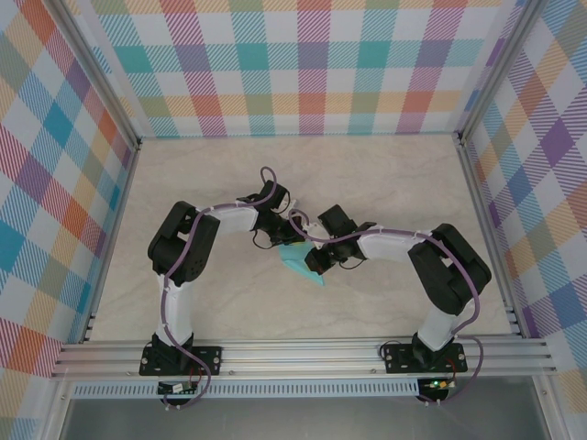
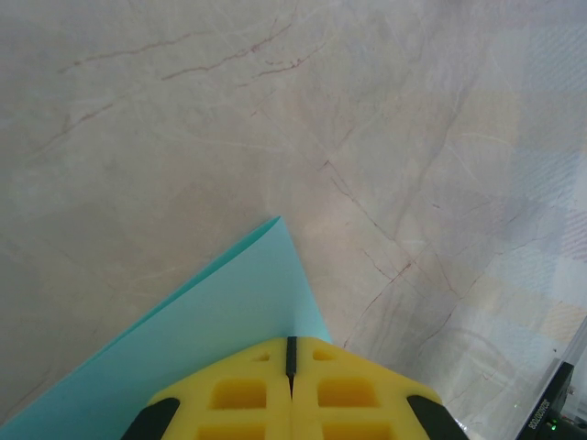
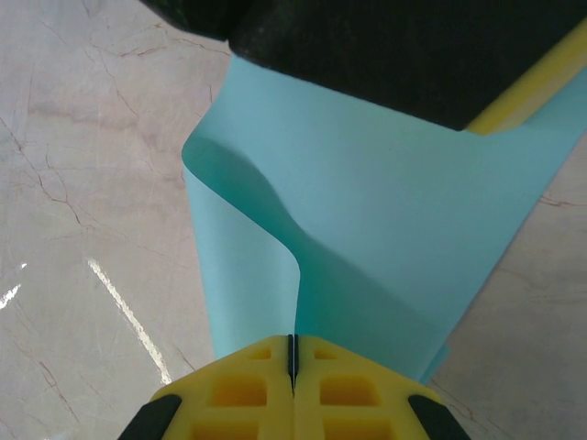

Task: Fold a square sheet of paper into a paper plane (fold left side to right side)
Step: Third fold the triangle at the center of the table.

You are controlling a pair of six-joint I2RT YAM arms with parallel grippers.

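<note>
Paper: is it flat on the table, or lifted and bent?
Lifted and bent: the paper curls in a loop from the shut right pincer, uncreased.

Pale marble-patterned tabletop (image 1: 367, 174) that showed faint brown veins, pastel plaid walls (image 1: 303, 64) that enclosed it on three sides, ribbed aluminium rail (image 1: 303, 353) that ran along the near edge, metal corner posts (image 1: 92, 78) that rose aslant.

We read the square sheet of paper (image 3: 385, 247) as thin, smooth and matt. Counter (image 2: 183, 110): marble-look, smooth, semi-gloss, catching glare. Right hand (image 3: 292, 356) fingers (image 3: 243, 394): yellow matt moulded plastic. Front rails (image 1: 303, 353): ribbed bare metal, satin.
</note>
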